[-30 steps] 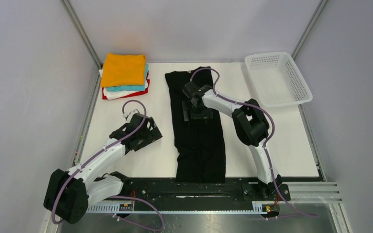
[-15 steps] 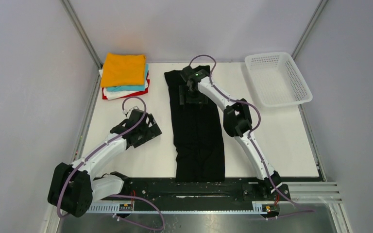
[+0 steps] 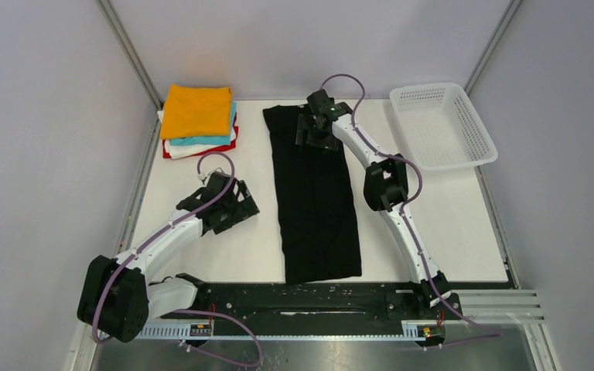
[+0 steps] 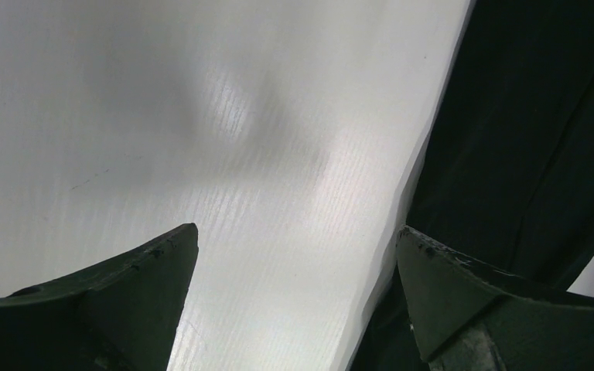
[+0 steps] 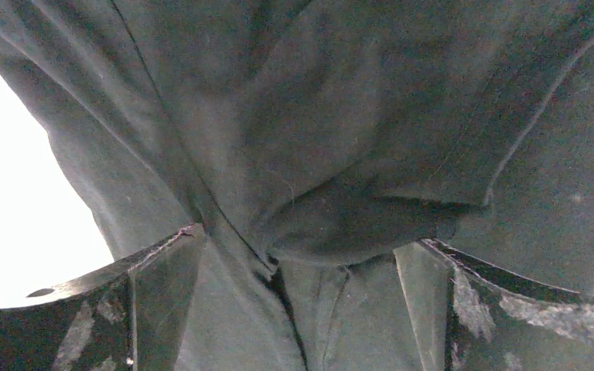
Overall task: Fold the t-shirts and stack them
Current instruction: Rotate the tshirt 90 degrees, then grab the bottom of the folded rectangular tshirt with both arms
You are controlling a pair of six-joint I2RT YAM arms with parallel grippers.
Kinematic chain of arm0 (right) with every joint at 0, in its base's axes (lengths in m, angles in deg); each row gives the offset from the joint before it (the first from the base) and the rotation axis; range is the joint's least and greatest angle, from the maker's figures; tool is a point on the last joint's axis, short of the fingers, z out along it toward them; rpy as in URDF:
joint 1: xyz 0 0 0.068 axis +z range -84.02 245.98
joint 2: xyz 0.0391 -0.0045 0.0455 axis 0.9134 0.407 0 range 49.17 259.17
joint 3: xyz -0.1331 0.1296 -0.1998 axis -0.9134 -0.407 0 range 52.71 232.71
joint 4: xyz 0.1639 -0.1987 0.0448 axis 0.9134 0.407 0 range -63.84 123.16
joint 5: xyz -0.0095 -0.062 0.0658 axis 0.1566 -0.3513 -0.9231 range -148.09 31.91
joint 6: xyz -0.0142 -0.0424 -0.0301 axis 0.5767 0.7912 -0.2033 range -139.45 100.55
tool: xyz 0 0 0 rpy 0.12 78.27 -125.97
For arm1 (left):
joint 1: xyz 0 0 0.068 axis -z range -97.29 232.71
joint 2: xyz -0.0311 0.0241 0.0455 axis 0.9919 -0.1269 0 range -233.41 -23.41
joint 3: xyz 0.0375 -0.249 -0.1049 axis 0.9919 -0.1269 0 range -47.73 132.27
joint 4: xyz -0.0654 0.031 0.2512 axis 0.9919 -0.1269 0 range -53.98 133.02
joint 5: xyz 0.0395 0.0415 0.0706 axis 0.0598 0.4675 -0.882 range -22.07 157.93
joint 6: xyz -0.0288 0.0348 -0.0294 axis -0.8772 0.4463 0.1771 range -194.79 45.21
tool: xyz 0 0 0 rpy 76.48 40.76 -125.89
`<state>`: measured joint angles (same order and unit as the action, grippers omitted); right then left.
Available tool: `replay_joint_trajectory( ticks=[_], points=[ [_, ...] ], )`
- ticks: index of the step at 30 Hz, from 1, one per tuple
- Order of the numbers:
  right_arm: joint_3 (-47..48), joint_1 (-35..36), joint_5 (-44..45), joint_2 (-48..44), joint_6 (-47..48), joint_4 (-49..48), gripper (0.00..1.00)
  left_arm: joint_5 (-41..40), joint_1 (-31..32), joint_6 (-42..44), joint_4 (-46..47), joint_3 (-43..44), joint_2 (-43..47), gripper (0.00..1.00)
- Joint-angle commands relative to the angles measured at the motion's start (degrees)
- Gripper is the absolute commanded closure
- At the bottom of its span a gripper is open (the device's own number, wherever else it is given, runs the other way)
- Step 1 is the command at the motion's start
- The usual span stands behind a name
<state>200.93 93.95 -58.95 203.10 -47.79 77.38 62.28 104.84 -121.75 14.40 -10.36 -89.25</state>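
A large black t-shirt (image 3: 317,209) lies as a long folded strip down the middle of the table. My right gripper (image 3: 315,135) is low over its far end. In the right wrist view the gripper (image 5: 309,247) is open, with bunched black cloth (image 5: 340,116) between and beyond the fingers. My left gripper (image 3: 240,210) hovers over bare table just left of the shirt. In the left wrist view it (image 4: 298,247) is open and empty, with the shirt's edge (image 4: 526,131) by the right finger. Folded orange (image 3: 197,110), turquoise (image 3: 201,140), white (image 3: 189,149) and red (image 3: 201,154) shirts are stacked at the far left.
A white mesh basket (image 3: 442,124) stands at the far right corner. Grey walls close in the white table (image 3: 448,232) on three sides. The black rail with the arm bases runs along the near edge.
My right gripper has moved from the shirt's middle up to its far end. The shirt's near edge has slid slightly away from the rail. The left gripper has hardly moved.
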Motion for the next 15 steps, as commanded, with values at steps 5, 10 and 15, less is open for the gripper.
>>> replay_joint_trajectory(
  ticks=[5, 10, 15],
  points=[
    [2.3, -1.9, -2.3, -0.5, -0.8, -9.0, 0.01, 7.7, -0.2, -0.8, 4.7, 1.0, 1.0, 0.01],
    [-5.0, -1.5, -7.4, -9.8, -0.3, -11.8, 0.01, 13.2, 3.7, -3.6, 9.8, -3.2, 2.5, 0.01],
    [-23.1, -0.4, -9.1, -26.1, 3.3, -13.1, 0.01, 13.5, 12.1, -5.7, 10.4, -5.7, 2.2, 0.02]
  ],
)
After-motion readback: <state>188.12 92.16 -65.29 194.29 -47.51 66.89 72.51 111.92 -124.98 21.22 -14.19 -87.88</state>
